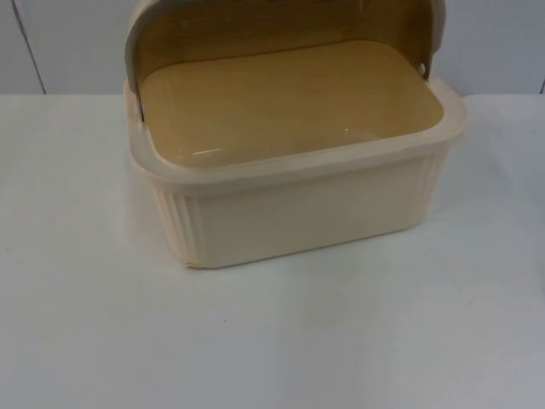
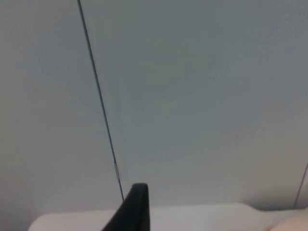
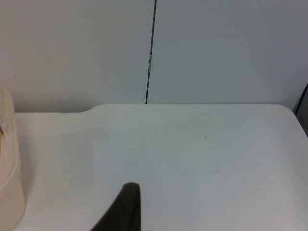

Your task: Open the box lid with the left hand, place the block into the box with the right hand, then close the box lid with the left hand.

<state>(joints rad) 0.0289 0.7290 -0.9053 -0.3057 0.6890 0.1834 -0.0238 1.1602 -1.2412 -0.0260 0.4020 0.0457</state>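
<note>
The white table (image 1: 272,341) carries one thing, a cream box (image 1: 298,217) with ribbed walls, and the grey wall (image 1: 68,43) stands just behind the box. The box is open: its lid (image 1: 281,21) is swung up and back over the far edge of the box, so the brown inside of the lid faces forward. The floor of the box (image 1: 289,106) is brown and bare, and I see no block inside it or on the table around it. In the right wrist view a part of the box's side (image 3: 8,163) is seen, and the right gripper (image 3: 126,204) hangs over the table well apart from it. The left gripper (image 2: 134,207) is above the far edge of the table, facing the grey wall. From each gripper one black fingertip is visible, so I cannot tell if the jaws are apart or together.
</note>
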